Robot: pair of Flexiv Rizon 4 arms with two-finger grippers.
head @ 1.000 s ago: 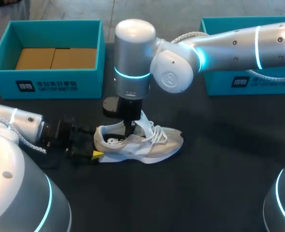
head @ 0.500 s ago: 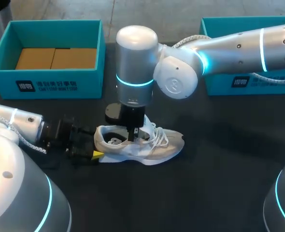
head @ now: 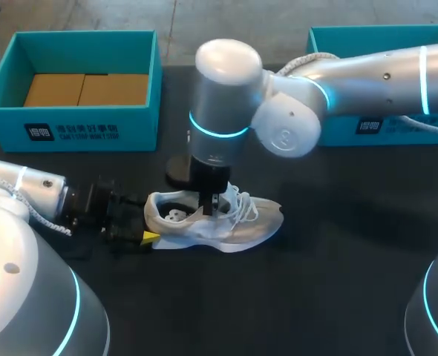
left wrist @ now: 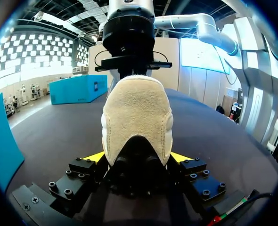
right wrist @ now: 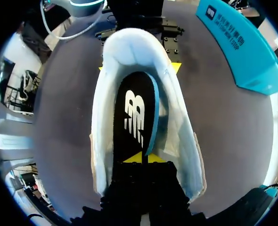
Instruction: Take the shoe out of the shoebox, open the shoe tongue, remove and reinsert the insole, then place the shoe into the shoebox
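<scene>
head view: left gripper point(head: 148, 237) clamps the shoe point(head: 237, 226) at its heel, right gripper point(right wrist: 141, 157) pinches the insole point(right wrist: 132, 113).

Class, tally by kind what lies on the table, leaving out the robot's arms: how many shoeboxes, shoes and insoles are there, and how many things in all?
Shoeboxes: 2 (left-hand shoebox, right-hand shoebox)
Shoes: 1 (shoe)
Insoles: 1 (insole, inside the shoe)
Total: 4
</scene>
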